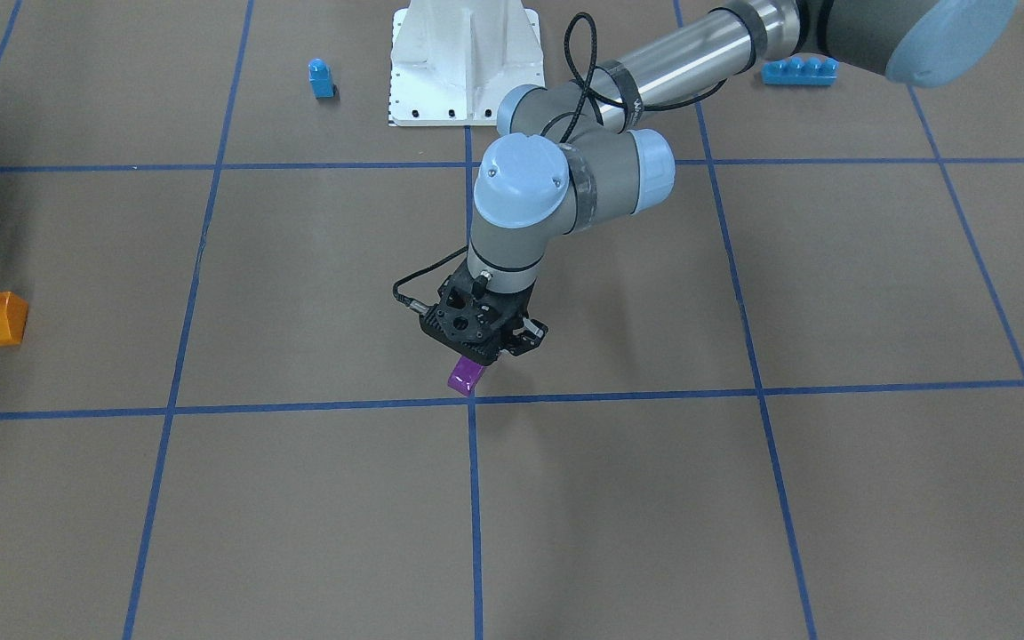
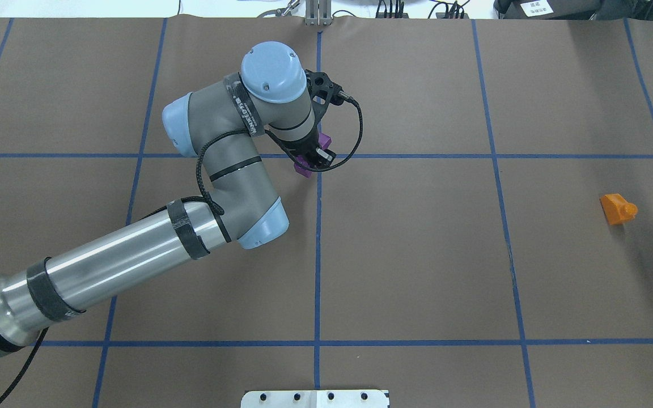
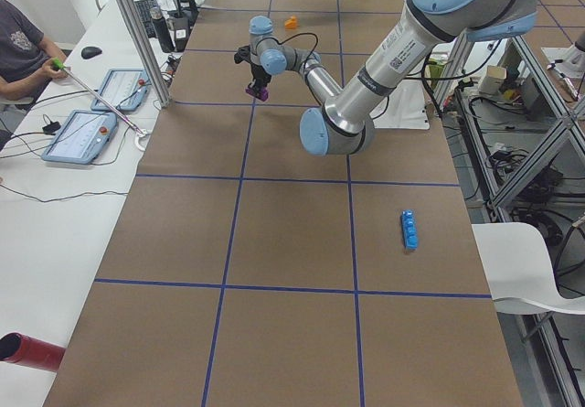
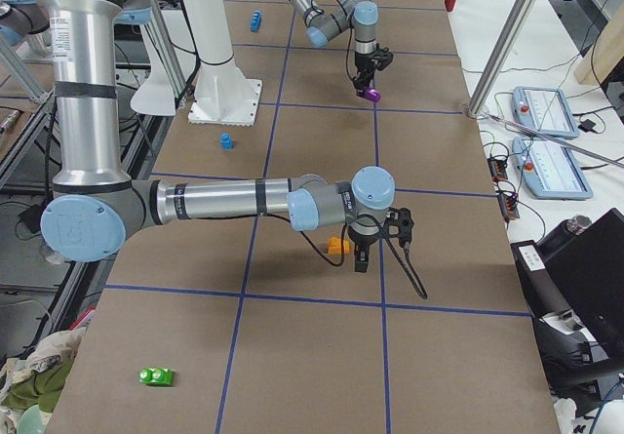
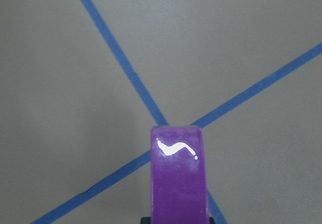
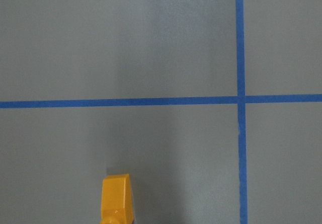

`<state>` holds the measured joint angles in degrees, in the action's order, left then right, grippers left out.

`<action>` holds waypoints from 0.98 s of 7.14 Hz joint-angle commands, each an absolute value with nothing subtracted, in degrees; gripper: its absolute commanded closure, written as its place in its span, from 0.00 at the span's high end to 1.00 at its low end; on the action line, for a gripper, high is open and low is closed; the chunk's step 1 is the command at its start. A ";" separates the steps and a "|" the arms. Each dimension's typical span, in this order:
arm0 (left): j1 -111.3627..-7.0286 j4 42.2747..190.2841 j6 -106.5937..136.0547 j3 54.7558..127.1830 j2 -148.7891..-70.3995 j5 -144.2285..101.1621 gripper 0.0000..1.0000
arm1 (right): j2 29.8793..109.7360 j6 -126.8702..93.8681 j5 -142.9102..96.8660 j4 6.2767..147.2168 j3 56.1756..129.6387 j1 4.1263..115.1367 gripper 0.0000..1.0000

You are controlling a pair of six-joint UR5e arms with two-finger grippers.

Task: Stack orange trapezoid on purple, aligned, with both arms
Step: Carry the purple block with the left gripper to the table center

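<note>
My left gripper (image 1: 476,356) is shut on the purple block (image 1: 465,375) and holds it low over the tape crossing at the table's middle. The block also shows in the overhead view (image 2: 304,168) and fills the bottom centre of the left wrist view (image 5: 178,178). The orange trapezoid (image 1: 3,317) stands alone on the table, far toward my right side (image 2: 617,208). It sits at the bottom edge of the right wrist view (image 6: 116,199). My right gripper (image 4: 362,260) shows only in the exterior right view, next to the orange trapezoid (image 4: 338,246); it is open.
A small blue single-stud block (image 1: 321,78) stands near the white robot base (image 1: 463,62). A blue four-stud brick (image 1: 799,71) lies on my left side. A green block (image 4: 156,376) lies at the near right end. Blue tape lines grid the brown table.
</note>
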<state>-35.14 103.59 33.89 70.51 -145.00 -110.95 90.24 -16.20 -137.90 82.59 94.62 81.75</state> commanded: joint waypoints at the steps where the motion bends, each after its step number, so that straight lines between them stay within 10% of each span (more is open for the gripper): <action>1: -33.49 103.89 30.34 69.26 -145.28 -108.20 0.00 | 90.53 -16.26 -137.81 82.62 94.57 80.16 1.00; 3: -32.35 103.89 30.15 68.56 -145.28 -108.11 0.09 | 91.05 -18.62 -137.99 82.53 94.66 78.84 1.00; 4: -32.17 103.97 30.23 68.55 -145.28 -107.50 0.43 | 91.40 -18.63 -137.99 82.53 94.66 78.05 1.00; 5: -31.91 104.58 30.76 68.55 -145.28 -107.40 0.99 | 91.41 -18.63 -137.55 82.44 94.92 77.00 1.00; 7: -31.99 107.31 30.85 68.55 -145.20 -107.31 1.00 | 92.02 -20.29 -133.09 82.44 97.63 72.71 1.00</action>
